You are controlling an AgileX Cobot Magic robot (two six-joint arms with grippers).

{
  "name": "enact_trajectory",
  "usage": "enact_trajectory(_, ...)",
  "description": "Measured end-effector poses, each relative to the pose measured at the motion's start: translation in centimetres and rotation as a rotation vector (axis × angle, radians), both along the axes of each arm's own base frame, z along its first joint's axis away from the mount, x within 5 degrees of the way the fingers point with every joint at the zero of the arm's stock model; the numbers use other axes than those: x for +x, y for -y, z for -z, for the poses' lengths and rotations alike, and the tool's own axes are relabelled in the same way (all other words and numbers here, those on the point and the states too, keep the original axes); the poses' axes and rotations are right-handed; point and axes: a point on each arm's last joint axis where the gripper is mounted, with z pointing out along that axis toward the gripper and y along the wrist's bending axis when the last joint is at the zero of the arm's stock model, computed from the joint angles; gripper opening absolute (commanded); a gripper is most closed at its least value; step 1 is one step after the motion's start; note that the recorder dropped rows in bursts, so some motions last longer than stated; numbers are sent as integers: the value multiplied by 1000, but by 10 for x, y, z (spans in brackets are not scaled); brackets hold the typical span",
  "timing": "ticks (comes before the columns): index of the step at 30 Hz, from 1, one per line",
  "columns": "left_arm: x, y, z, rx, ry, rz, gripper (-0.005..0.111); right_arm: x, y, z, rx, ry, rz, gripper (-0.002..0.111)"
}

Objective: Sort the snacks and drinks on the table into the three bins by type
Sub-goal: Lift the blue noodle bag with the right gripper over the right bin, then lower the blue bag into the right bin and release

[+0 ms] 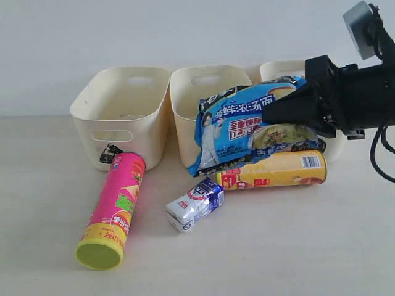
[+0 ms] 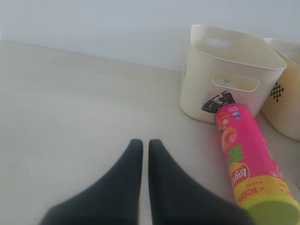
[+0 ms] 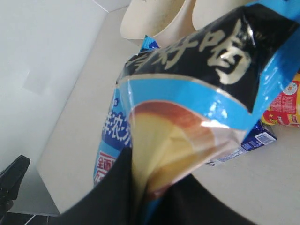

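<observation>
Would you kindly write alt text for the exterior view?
The right arm holds a blue noodle packet in its jaws before three cream bins. On the table lie a pink chip tube, a yellow chip tube and a small white-blue carton.

The blue noodle packet (image 1: 237, 126) and right hand (image 1: 271, 114) hide most of the right bin (image 1: 279, 66); the packet also covers the middle bin's (image 1: 207, 83) front. The pink chip tube (image 1: 117, 203) overlaps the left bin's (image 1: 123, 98) unreadable black mark.

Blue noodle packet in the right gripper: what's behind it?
The middle cream plastic tub and the lying yellow chip tube; the blue noodle packet hides the tub's front marking and part of the tube.
</observation>
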Motion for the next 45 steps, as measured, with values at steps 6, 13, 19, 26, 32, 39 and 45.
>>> enact_trajectory(6,0,0,0,0,0,0,4,4,1,-6,-23,34,5,0)
enact_trajectory(13,0,0,0,0,0,0,4,32,10,-64,-172,231,118,0)
enact_trajectory(19,0,0,0,0,0,0,4,50,31,-98,-376,398,319,0)
enact_trajectory(26,0,0,0,0,0,0,4,65,48,-103,-516,511,499,0)
enact_trajectory(32,0,0,0,0,0,0,4,98,52,-70,-567,476,542,0)
enact_trajectory(39,0,0,0,0,0,0,4,136,56,-19,-619,417,584,0)
enact_trajectory(45,0,0,0,0,0,0,4,160,55,16,-646,355,565,0)
